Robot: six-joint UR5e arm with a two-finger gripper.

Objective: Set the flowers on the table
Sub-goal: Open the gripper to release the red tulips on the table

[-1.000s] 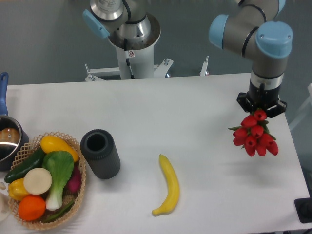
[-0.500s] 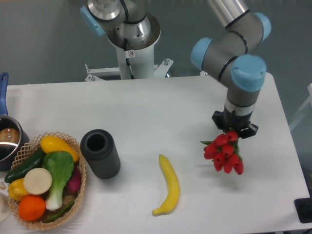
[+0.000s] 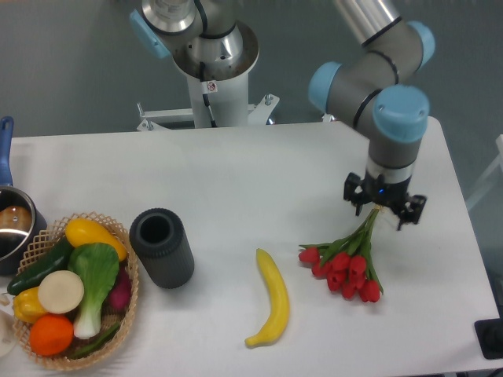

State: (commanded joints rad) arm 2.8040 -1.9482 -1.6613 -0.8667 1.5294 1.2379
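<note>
A bunch of red tulips with green stems (image 3: 346,263) lies flat on the white table (image 3: 236,181), heads pointing toward the front, to the right of the banana. My gripper (image 3: 384,206) hangs straight above the stem ends at the right side of the table. Its fingers stand spread apart on either side of the stems and hold nothing.
A yellow banana (image 3: 273,298) lies left of the flowers. A dark grey cylindrical vase (image 3: 161,247) stands at centre left. A wicker basket of vegetables (image 3: 72,289) and a pot (image 3: 12,224) sit at the left edge. The table's right edge is well away from the flowers.
The gripper carried the tulips from the right edge leftward and down, then opened. The flowers now lie flat on the table, released.
</note>
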